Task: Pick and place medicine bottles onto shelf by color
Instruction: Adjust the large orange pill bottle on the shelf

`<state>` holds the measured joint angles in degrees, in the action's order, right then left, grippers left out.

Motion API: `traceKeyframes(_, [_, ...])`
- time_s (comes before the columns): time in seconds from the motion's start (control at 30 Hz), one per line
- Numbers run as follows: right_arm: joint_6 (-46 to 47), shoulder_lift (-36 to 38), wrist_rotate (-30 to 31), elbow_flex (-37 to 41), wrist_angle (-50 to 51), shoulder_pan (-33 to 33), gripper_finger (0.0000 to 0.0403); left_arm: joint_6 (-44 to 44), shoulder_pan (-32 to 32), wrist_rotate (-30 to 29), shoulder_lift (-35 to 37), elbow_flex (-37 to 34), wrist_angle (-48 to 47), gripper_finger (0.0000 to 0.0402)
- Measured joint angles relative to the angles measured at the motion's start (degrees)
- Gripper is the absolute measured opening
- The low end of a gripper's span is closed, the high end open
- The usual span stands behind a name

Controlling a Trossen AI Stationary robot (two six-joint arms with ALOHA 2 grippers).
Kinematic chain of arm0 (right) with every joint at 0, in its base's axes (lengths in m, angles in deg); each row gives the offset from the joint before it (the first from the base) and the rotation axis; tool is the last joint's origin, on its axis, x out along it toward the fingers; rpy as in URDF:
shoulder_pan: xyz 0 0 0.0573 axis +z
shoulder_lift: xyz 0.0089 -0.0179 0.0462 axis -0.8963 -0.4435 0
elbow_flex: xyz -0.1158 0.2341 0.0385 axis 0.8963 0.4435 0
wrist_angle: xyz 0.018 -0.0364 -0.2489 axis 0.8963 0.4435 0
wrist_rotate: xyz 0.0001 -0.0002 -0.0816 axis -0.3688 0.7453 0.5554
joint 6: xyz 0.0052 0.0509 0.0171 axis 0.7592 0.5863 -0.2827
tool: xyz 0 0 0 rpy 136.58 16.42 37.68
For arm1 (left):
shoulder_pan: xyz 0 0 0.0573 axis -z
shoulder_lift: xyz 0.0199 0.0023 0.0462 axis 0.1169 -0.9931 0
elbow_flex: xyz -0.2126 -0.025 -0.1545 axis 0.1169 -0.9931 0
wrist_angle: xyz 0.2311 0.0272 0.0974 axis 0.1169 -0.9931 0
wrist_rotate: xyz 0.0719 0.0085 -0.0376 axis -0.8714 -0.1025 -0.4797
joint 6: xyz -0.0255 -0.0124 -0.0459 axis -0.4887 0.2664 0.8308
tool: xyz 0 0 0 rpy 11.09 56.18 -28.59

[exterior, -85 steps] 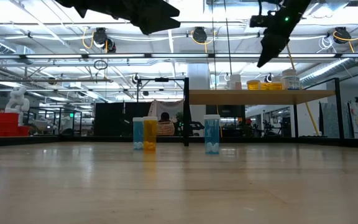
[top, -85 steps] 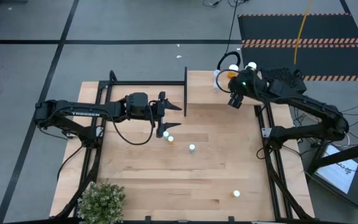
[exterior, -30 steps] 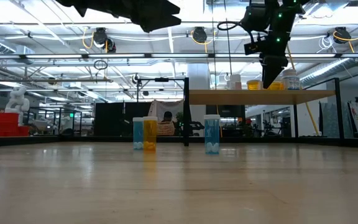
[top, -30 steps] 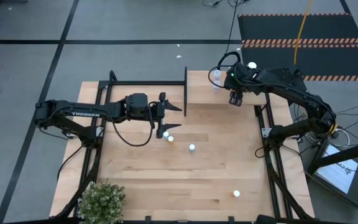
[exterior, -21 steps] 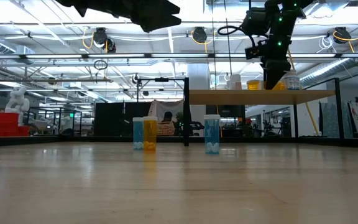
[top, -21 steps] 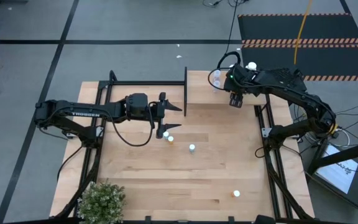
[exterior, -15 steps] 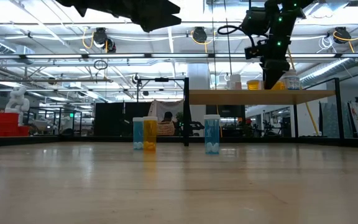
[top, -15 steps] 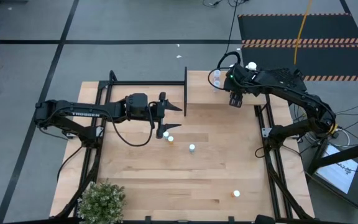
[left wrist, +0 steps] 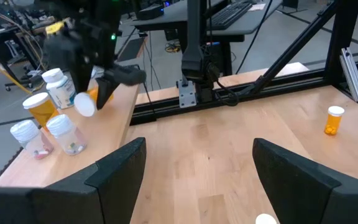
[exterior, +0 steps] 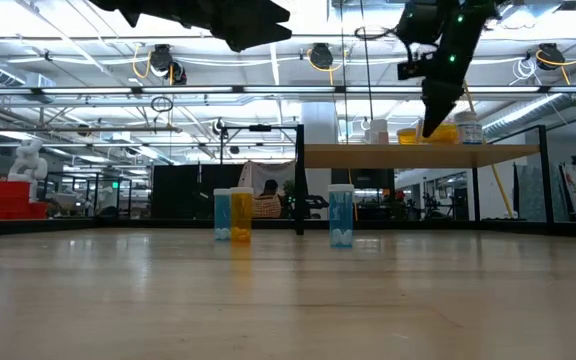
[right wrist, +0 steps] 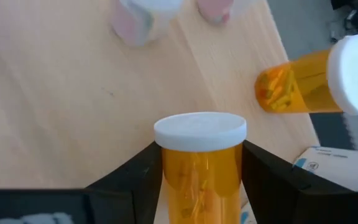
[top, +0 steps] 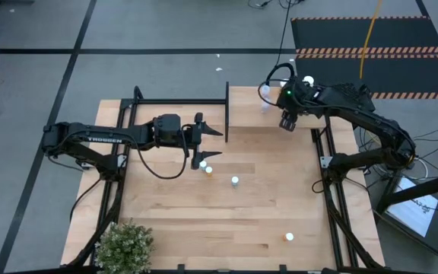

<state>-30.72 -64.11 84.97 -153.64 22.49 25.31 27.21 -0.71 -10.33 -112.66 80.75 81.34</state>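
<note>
Right gripper [right wrist: 197, 180] grips an orange bottle [right wrist: 199, 168] over the shelf [right wrist: 73, 99].
Left gripper [left wrist: 194, 165] hangs open beside the shelf, above three bottles [top: 206, 169] on the counter [top: 204, 221].

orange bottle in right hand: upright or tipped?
Tipped. In the left wrist view the orange bottle hangs at a slant above the shelf, white cap lowest, between the right hand fingers.

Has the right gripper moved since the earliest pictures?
Yes. The right gripper has come down toward the shelf, now just above it.
</note>
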Motion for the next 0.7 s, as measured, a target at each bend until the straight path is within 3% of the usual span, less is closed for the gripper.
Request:
traceKeyframes(0.3, [9.4,7.2,-7.7,1.2,-4.3,1.8,0.0190,0.0,0.1,0.0,0.0,0.0,0.0,0.0296])
traceKeyframes(0.6, [17.4,18.4,-7.1,16.9,-26.9,3.7,0.0191,-0.5,1.3,0.0,0.0,0.0,1.0,0.0296])
traceKeyframes(0.7, [19.0,21.4,-3.2,23.1,-36.0,5.1,0.0191,-0.5,1.6,0.0,0.0,0.0,1.5,0.0296])
